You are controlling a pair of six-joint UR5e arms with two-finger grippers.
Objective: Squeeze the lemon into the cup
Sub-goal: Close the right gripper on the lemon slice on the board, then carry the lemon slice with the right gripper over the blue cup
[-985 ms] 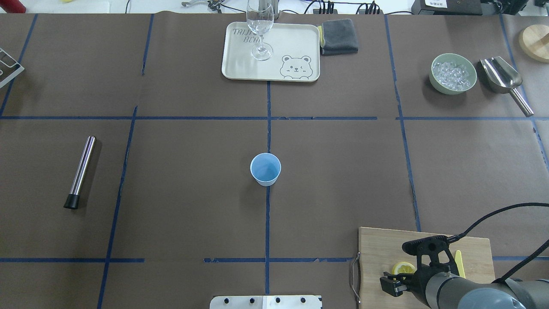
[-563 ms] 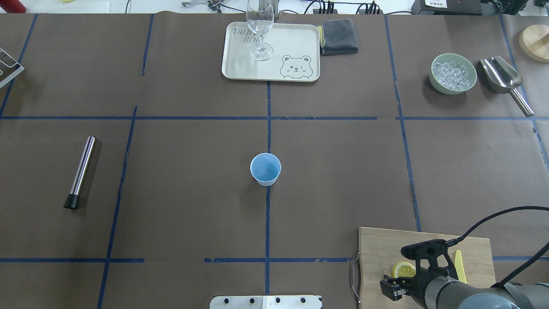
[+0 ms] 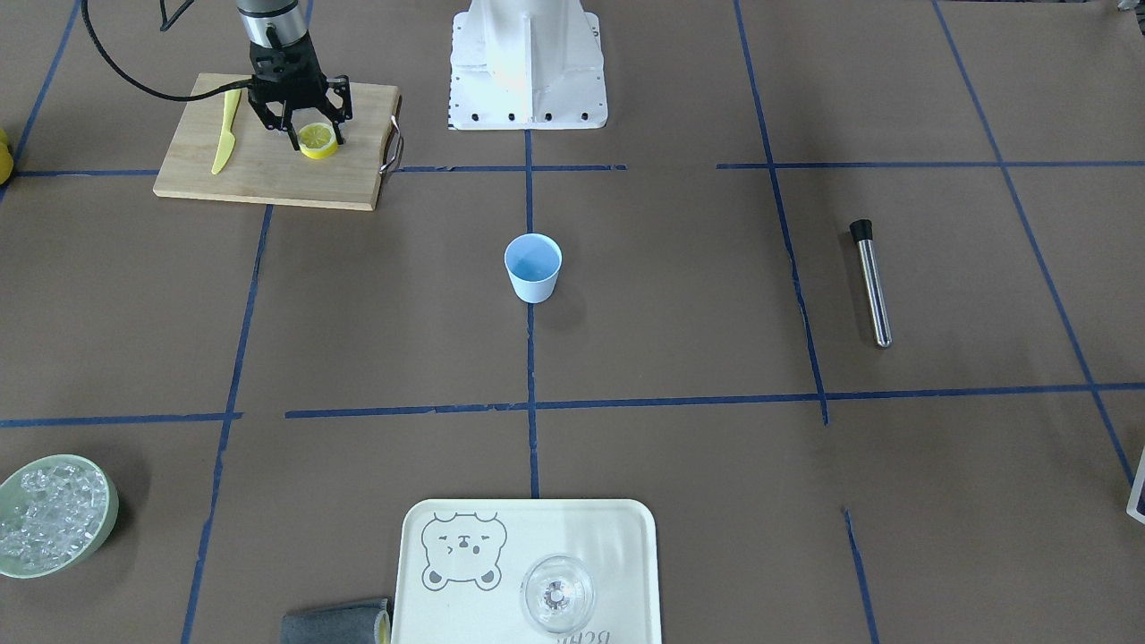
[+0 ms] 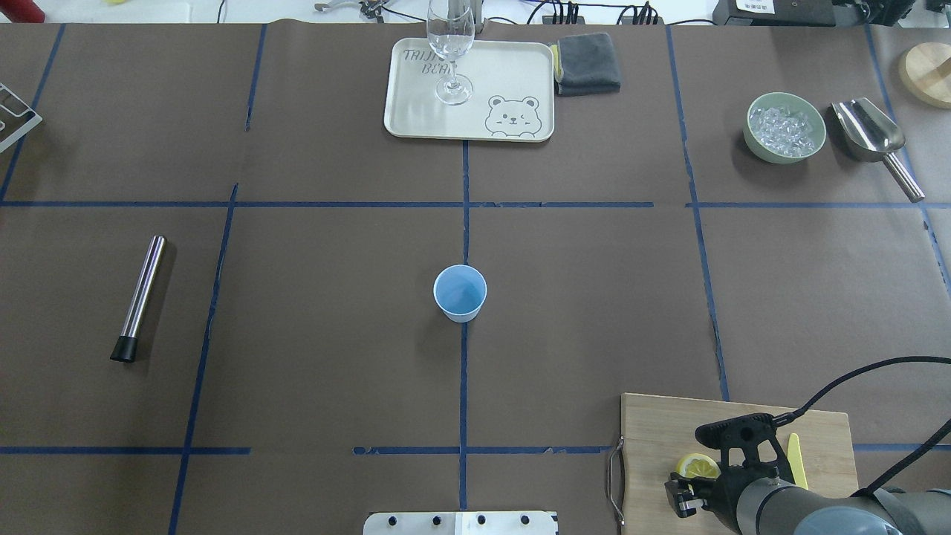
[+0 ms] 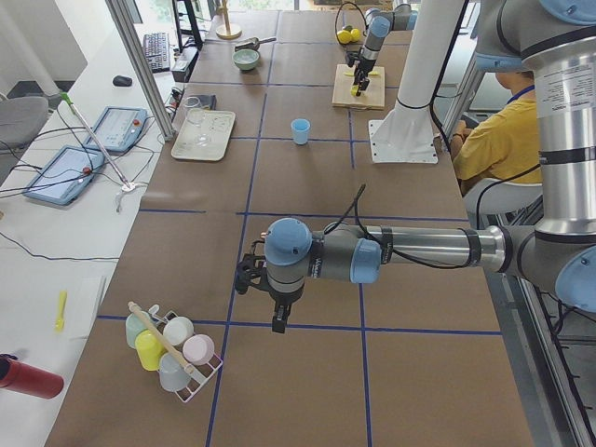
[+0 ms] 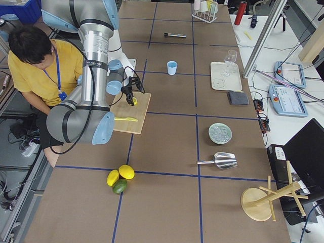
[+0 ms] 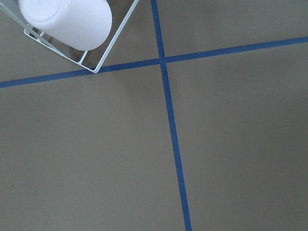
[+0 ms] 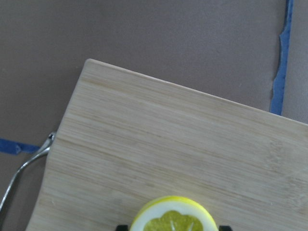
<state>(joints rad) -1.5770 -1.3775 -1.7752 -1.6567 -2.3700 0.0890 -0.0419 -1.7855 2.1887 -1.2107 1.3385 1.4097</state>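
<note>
The lemon [image 3: 318, 140] is a round yellow slice stack on a wooden cutting board [image 3: 268, 183] near the robot's base. It also shows in the overhead view [image 4: 698, 467] and fills the bottom of the right wrist view [image 8: 173, 217]. My right gripper [image 3: 315, 136] points straight down over it, open, with one finger on each side of the slice. The light-blue cup [image 4: 460, 292] stands upright and empty at the table's middle, far from the gripper. My left gripper [image 5: 277, 317] hovers over the table's far left end; I cannot tell whether it is open or shut.
A yellow knife [image 4: 796, 457] lies on the board beside the gripper. A tray [image 4: 513, 67] with a stemmed glass [image 4: 450, 44], a grey cloth [image 4: 587, 63], a bowl of ice [image 4: 784, 126] and a scoop [image 4: 869, 134] line the far side. A steel rod [image 4: 141, 296] lies left.
My right gripper has sunk lower over the board and shifted slightly, so that its fingers now stand on either side of the lemon. The cup has not moved.
</note>
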